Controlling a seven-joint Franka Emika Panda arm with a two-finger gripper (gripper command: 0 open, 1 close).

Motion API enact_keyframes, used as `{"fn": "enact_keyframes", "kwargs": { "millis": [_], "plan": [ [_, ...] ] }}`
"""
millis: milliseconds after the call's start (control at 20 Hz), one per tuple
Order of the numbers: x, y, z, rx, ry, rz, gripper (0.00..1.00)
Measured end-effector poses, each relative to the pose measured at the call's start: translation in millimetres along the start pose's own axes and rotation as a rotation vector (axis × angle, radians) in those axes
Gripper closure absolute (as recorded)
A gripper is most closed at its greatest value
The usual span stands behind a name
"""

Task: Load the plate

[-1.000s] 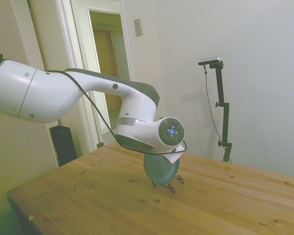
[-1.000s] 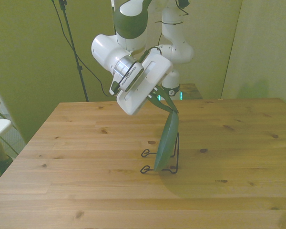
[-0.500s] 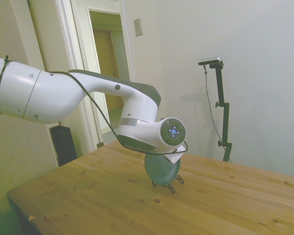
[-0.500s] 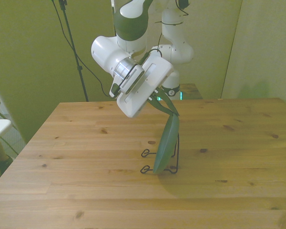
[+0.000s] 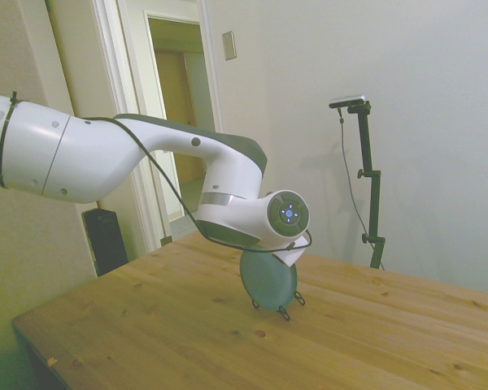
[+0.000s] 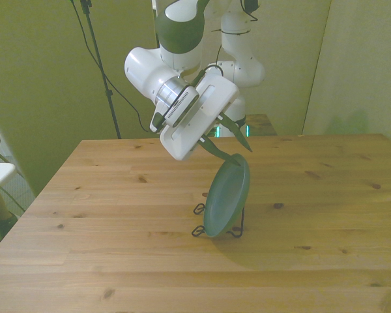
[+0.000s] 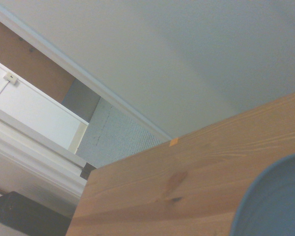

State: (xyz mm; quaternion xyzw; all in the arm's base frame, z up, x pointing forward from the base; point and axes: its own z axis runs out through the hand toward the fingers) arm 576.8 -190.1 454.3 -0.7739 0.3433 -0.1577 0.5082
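From the front view's left to its right, the landmark is the wire stand (image 6: 238, 222) on the table (image 6: 117, 195). Above it and to its left, the gripper (image 6: 236, 151) sits open at the top rim of the plate (image 6: 226, 197). The plate leans in the stand, lower edge down by the wires. I would draw the open fingers clear of the plate gently, or it may tip out.
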Motion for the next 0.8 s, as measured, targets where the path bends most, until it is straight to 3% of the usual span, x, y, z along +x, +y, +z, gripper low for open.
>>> {"fn": "enact_keyframes", "kwargs": {
  "millis": [200,400,550,800],
  "plan": [
    [-2.6,-35.8,-10.1,-0.017,0.010,-0.058,0.00],
    [-19.9,-98.1,-21.4,-0.107,0.047,-0.159,0.00],
    [-40.9,-132.9,-10.0,-0.212,0.074,-0.262,0.00],
    [-60.7,-120.4,35.8,-0.342,0.074,-0.358,0.00]
  ]
}}
